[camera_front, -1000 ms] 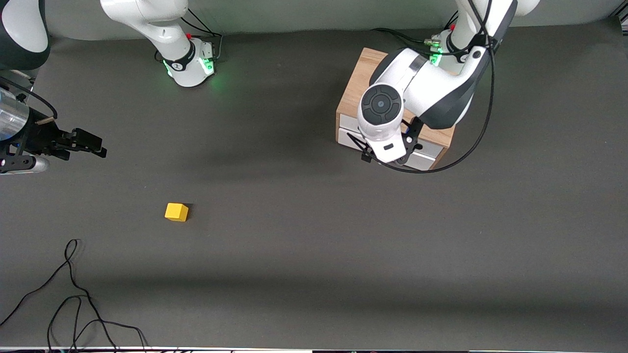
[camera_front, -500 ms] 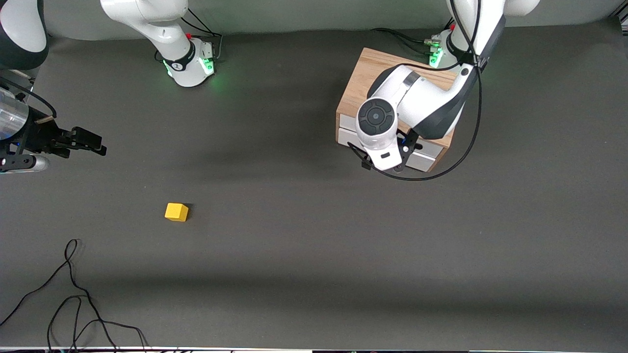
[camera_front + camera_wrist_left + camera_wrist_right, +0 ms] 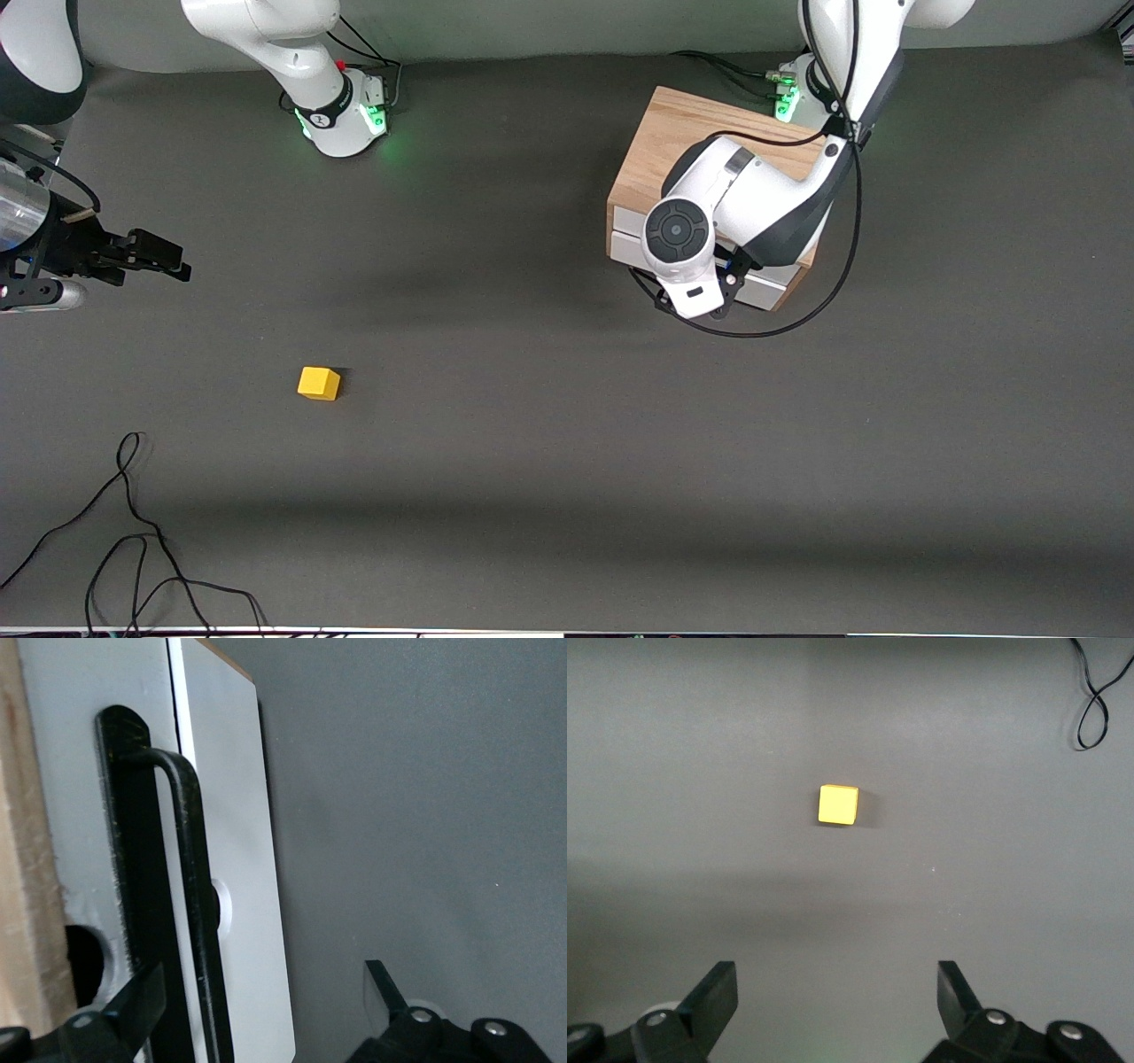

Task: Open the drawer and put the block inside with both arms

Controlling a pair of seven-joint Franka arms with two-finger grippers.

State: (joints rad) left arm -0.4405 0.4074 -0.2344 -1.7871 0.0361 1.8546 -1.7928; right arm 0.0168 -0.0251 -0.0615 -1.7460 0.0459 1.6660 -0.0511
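Dark grey matte table surface (image 3: 549, 425); loose thin black cable (image 3: 133, 532) at 8 o'clock; pale grey wall strip (image 3: 532, 27) at 12 o'clock.

The worktop (image 3: 549, 461) has a matt dark grey cover, maybe cloth or felt. The cabinet (image 3: 678, 133) is light wood with visible grain, not glossy. The drawer (image 3: 235, 859) front is smooth white, slightly satin. Its handle (image 3: 190, 904) is black wire with a finely rough coat. The block (image 3: 837, 804) is smooth matt yellow. The arm shells (image 3: 762, 190) are glossy white plastic.
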